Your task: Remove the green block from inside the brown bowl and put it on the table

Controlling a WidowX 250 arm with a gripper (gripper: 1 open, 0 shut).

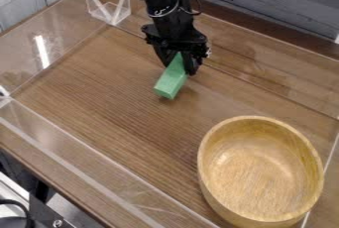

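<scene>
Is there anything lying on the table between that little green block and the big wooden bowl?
No. In the camera view, only bare wood-grain table separates the small green rectangular block, gripped by the black pincer, from the round light-brown wooden bowl.
</scene>
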